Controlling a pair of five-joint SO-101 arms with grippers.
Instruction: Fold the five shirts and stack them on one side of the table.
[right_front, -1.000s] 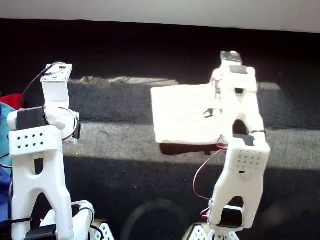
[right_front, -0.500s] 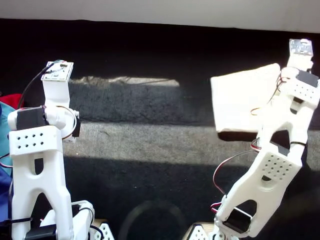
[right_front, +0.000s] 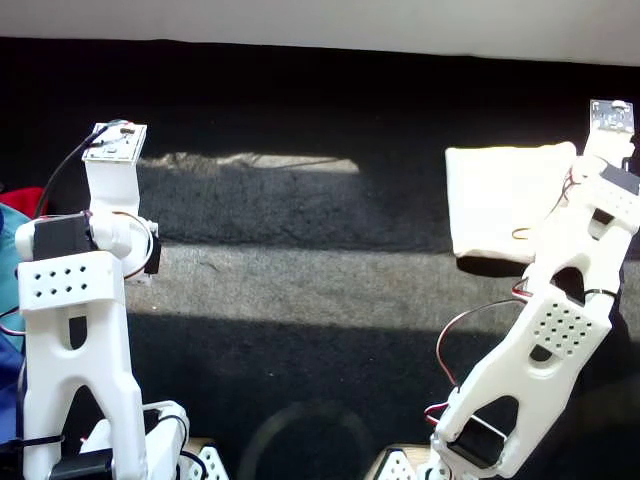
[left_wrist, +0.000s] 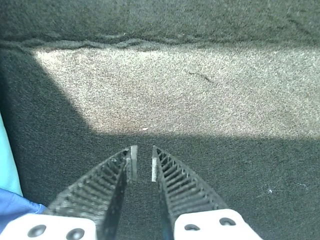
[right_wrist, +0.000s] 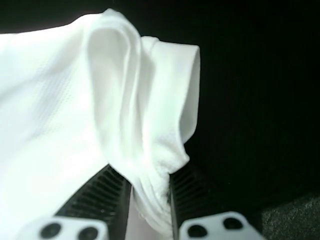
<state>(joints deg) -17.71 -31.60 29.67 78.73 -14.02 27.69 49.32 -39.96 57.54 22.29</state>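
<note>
1. Surface: table covered in dark grey, carpet-like felt (right_front: 300, 280); a band of sunlight crosses its middle, shade before and behind it.
2. Folded white knit shirt (right_front: 500, 200): at the right edge of the surface, toward the far right corner; roughly square from above, its far edge slightly tilted; dark shadow under its near edge; cannot tell whether it lies flat or hangs slightly raised.
3. Right gripper (right_wrist: 148, 187): fingers closed down to a narrow gap, pinching a bunched fold of the white shirt at the shirt's right side; cloth puckers between the ribbed black pads (right_wrist: 102, 192) and billows in loose folds beyond the tips.
4. Right arm (right_front: 545, 340): white, rising from the near edge and leaning toward the right edge; its wrist overlaps the shirt's right side.
5. Left gripper (left_wrist: 143, 160): fingers parted by a slim gap, nothing between them; tips above shaded felt, just short of a sunlit patch.
6. Left arm (right_front: 75, 320): white, upright at the near left corner, well apart from the shirt.
7. Red, teal and blue cloth (right_front: 8, 270): at the left edge, beside the left arm; pale and deep blue pieces (left_wrist: 10, 200) show beside the left gripper; shape not discernible.
</note>
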